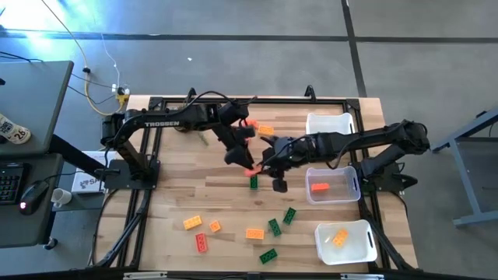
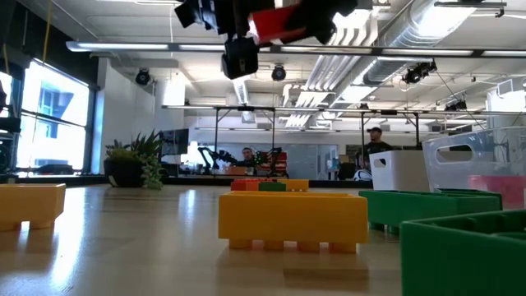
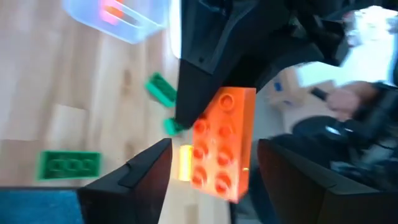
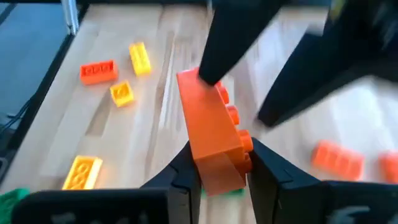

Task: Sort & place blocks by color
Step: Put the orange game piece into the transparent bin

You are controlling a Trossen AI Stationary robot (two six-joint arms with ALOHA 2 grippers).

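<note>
A red-orange block (image 1: 250,167) hangs in the air over the table's middle, between both grippers. My right gripper (image 4: 219,165), reaching in from the table's right (image 1: 268,162), is shut on it. My left gripper (image 3: 214,171), coming from the left (image 1: 240,154), is open, one finger on either side of the block (image 3: 224,144). The low view shows the block (image 2: 281,25) high above the table. Other green, red-orange and yellow-orange blocks lie flat on the wood, among them a green block (image 1: 253,182) right below the grippers. My right gripper pinches the red-orange block between its two fingers, on the long sides near one end (image 4: 217,171). It comes at a downward slant from the table's right. The block is lifted clear and sticks out ahead of the fingers toward the left arm. My left gripper has one fingertip (image 4: 211,65) at the block's far end; I cannot tell whether it touches.
Three white bins stand along the right edge: a far bin (image 1: 331,123), a middle bin (image 1: 333,187) with a red-orange block in it, a near bin (image 1: 346,243) with yellow-orange ones. Loose blocks (image 1: 254,232) lie across the near middle; two orange ones (image 1: 266,130) lie farther back.
</note>
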